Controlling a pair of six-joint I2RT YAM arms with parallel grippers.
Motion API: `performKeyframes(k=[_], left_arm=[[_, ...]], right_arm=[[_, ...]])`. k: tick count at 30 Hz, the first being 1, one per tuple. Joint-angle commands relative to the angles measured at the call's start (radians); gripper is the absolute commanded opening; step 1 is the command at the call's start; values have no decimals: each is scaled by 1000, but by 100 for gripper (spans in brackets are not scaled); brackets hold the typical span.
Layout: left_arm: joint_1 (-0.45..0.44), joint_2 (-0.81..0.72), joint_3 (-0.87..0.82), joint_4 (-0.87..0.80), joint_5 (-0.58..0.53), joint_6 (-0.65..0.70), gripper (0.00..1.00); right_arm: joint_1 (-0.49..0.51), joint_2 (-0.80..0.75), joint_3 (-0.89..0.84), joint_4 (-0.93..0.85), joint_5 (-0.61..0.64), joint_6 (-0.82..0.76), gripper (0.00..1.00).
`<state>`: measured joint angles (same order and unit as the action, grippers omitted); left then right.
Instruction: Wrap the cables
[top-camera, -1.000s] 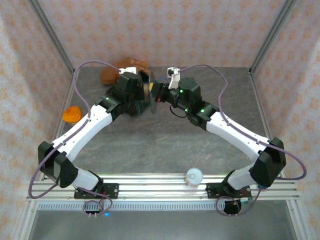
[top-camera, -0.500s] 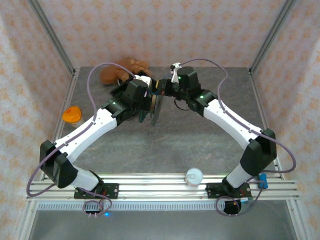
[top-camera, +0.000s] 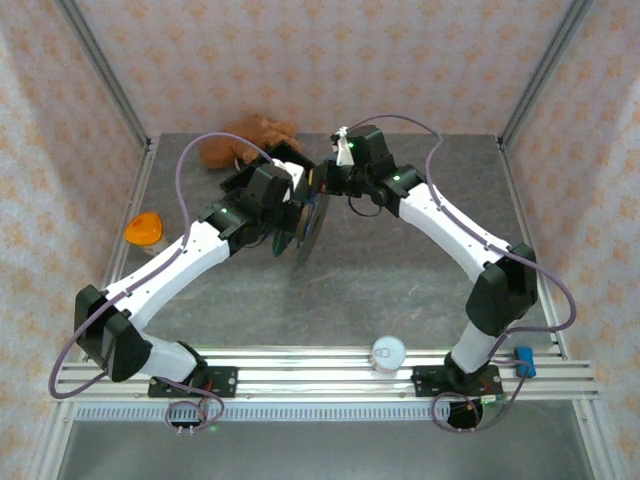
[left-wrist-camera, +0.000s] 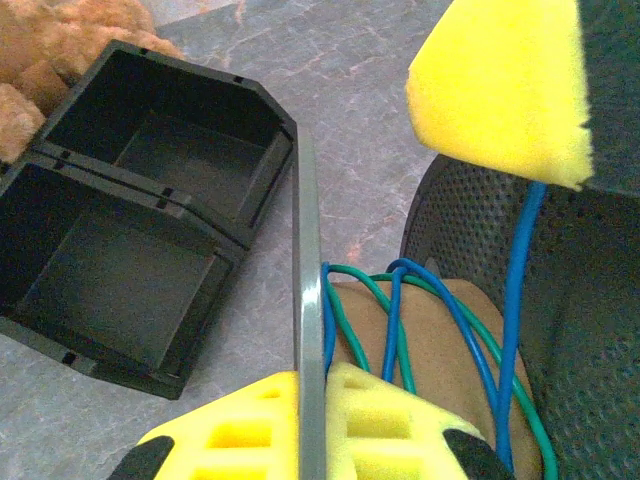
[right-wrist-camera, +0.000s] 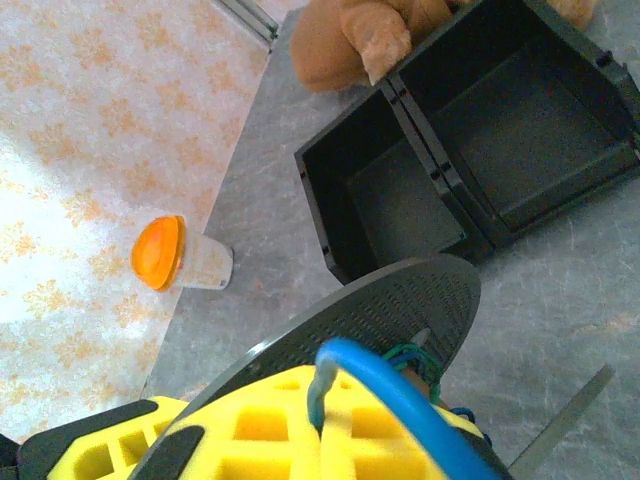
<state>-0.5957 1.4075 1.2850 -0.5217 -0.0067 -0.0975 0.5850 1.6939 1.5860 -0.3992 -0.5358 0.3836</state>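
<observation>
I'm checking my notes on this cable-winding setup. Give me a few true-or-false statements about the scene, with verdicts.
1. Both compartments of the black bin are empty. True.
2. The orange-lidded cup sits inside the bin. False: it is on the table, apart from the bin.
3. Blue and green cables are wound on the brown core of the spool. True.
4. The right end effector is empty. False: it is shut on the blue cable.
5. The spool lies flat on the table. False: it is on edge, its rim clamped by the left end effector.
</observation>
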Motion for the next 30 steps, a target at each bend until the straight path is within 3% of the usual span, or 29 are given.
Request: performKeyframes(k=[1,21,27,30], left_arm=[[-22,-50,24,-3,140,42,0],[22,-59,63,-80,361,59,0],[20,-53,58,-84,309,66,0],[21,-42,59,-90,297,75,0]], right_arm=[[-59,28,31,23,39,-16,0],[-179,64,16,7,-208,-59,0],[-183,48,18,45,-262,2,17],[-184,31,15,82,-277,58,21]])
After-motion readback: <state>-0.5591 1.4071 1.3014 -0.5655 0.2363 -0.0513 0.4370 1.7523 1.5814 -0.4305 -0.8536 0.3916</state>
